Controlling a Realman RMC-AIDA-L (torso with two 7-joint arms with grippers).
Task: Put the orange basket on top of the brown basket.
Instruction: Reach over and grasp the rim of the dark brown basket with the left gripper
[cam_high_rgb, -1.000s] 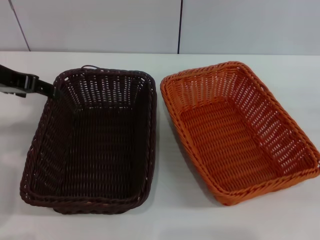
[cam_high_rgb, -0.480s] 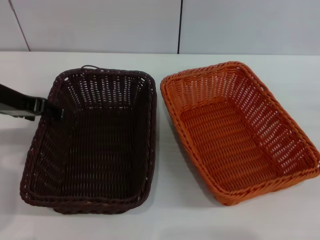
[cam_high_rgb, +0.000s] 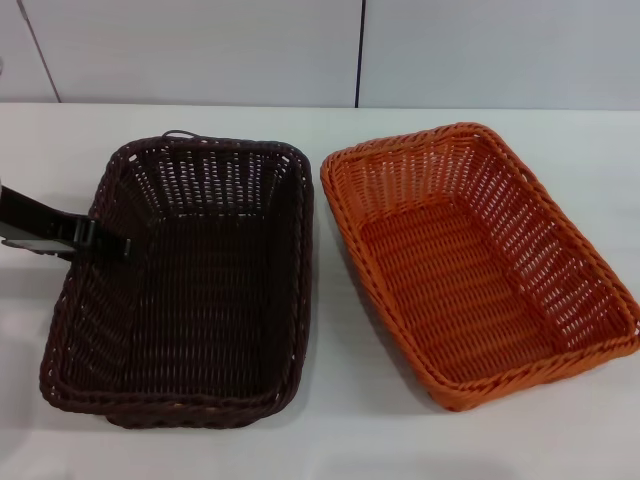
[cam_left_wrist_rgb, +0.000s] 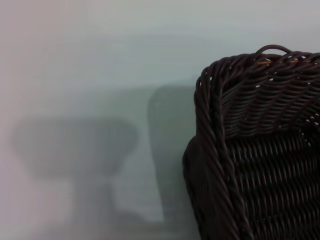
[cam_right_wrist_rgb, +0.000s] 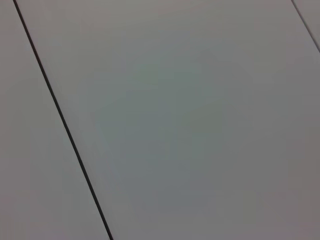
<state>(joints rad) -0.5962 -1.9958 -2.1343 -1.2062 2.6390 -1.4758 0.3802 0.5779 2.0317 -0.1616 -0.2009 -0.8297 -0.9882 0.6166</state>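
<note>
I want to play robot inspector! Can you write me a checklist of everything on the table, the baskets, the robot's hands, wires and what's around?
Surface: white table, baskets sitting flat on it.
Job's things: orange basket beside brown basket, a gap between them, not stacked; both hold nothing.
Clutter: nothing seen.
Grippers: left gripper at the brown basket's left rim; right gripper out of sight.
Cables: nothing seen.
Surroundings: pale wall panels behind the table, dark seam between them.
</note>
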